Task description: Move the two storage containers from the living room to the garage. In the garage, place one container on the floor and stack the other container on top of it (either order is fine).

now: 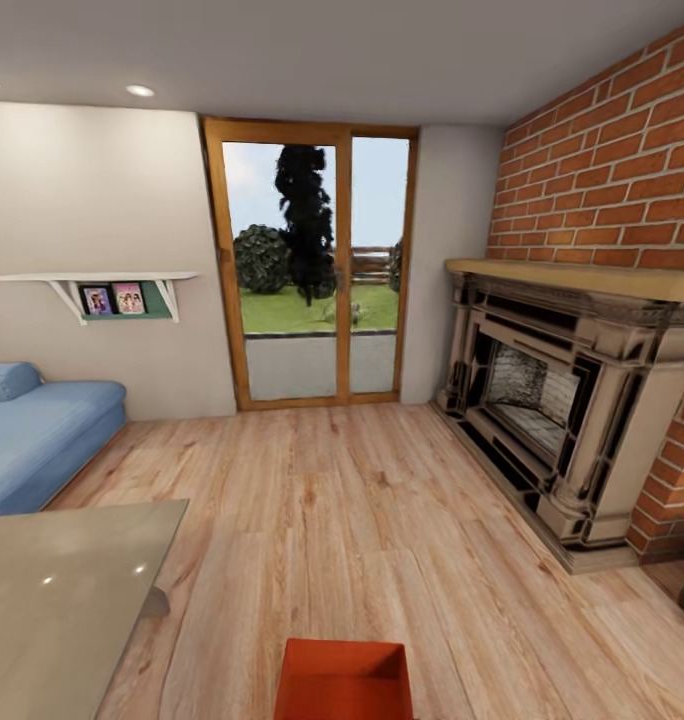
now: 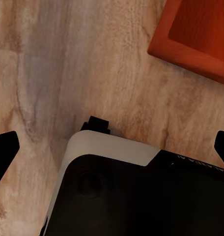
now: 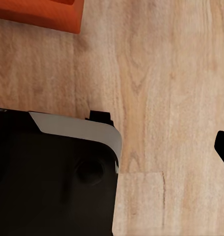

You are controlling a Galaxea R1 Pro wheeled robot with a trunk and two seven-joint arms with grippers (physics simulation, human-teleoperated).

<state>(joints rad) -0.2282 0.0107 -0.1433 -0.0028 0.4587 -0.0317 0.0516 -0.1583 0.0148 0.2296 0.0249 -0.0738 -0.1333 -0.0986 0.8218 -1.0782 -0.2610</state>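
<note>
I am in the living room, on its light wood-plank floor [image 1: 342, 520]. One orange-red open-top storage container [image 1: 345, 682] sits on the planks right in front of me, at the bottom edge of the head view. A corner of it [image 2: 198, 37] shows in the left wrist view, and an edge of it [image 3: 41, 14] in the right wrist view. My left gripper [image 2: 112, 150] hangs open above the planks beside the container, holding nothing. My right gripper [image 3: 112, 147] also stands open and empty on the container's other side. The garage and its floor are out of view.
A brick fireplace [image 1: 572, 400] lines the right wall. Wood-framed glass doors [image 1: 312, 265] stand straight ahead. A blue sofa [image 1: 37, 430] and a glass-topped table [image 1: 67, 590] are at the left. My own dark base [image 2: 136, 196] shows under both wrists.
</note>
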